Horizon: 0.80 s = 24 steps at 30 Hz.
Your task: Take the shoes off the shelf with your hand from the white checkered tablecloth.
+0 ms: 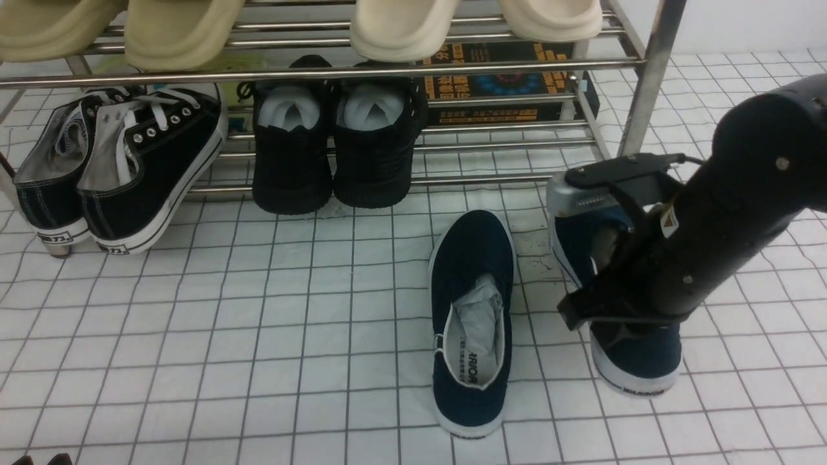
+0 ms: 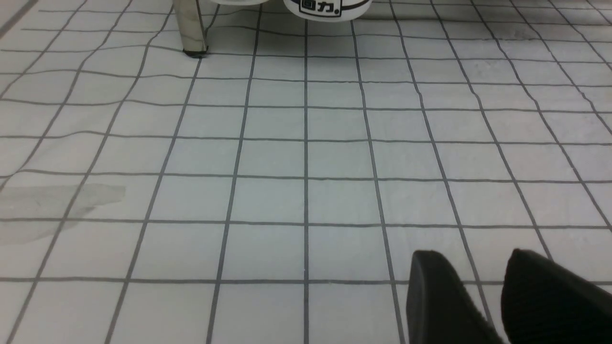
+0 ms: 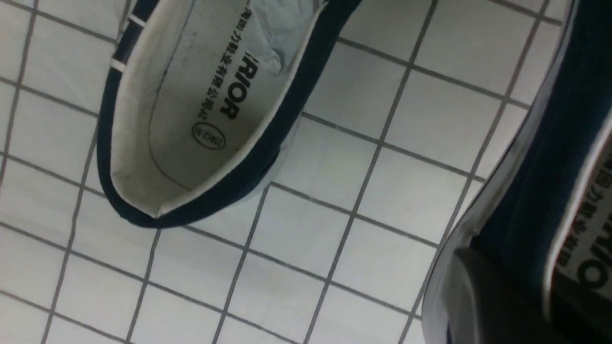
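Right tool point(image 3: 521, 296) is pinching the side wall of one navy slip-on point(image 1: 636, 361). A dark finger point(image 3: 483, 296) is pressing on the outside of the canvas, and the rest of the tool is reaching into the opening. The black right arm point(image 1: 730, 219) is slanting down from the right and covering most of that shoe, so only its toe end and heel are showing in the front view. That slip-on is sitting low on the checkered tablecloth point(image 1: 258, 323), off the chrome rack point(image 1: 323, 66) and just in front of its right leg.

The other navy slip-on point(image 1: 470, 323) is lying flat on the cloth just beside it, toward the middle and apart from the tool, with crumpled paper filling its toe.

At the rack's lower bars, black lace-up sneakers point(image 1: 129, 168) are leaning on the left and all-black shoes point(image 1: 336, 155) are leaning in the middle. Cream slippers point(image 1: 187, 32) are resting on the tier above.

Left tool point(image 2: 473, 258) is hanging low over bare cloth with its fingers point(image 2: 435, 296) standing slightly apart and gripping nothing. It is facing a rack leg point(image 2: 191, 28) and a sneaker heel.
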### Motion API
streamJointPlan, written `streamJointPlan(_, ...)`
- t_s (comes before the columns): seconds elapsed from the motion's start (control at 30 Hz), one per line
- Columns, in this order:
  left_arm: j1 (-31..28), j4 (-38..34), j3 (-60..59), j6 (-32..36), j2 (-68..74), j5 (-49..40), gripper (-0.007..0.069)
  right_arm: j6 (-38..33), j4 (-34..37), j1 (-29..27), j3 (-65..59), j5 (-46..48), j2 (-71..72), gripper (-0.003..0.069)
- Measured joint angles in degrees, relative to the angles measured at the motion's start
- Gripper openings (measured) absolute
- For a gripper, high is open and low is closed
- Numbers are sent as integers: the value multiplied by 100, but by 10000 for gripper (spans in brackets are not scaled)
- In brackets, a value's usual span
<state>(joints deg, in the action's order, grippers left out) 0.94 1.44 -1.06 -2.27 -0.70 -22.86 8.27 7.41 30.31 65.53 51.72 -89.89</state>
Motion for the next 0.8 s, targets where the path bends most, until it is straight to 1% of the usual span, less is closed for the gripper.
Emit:
streamJointPlan(0.13,0,0,0,0,0,0,239,5,142,30,-6,-316,-168,25)
streamJointPlan(0.33,0,0,0,0,0,0,239,25,237,41,-6,-474,-558,26)
streamJointPlan(0.53,0,0,0,0,0,0,239,25,321,53,-6,-814,-882,48)
streamJointPlan(0.67,0,0,0,0,0,0,239,25,346,153,-6,-1050,-948,113)
streamJointPlan(0.7,0,0,0,0,0,0,239,25,346,161,-6,-1060,-948,117)
streamJointPlan(0.77,0,0,0,0,0,0,239,25,339,260,-6,-1115,-948,174)
streamJointPlan(0.8,0,0,0,0,0,0,239,25,339,266,-6,-1115,-948,179)
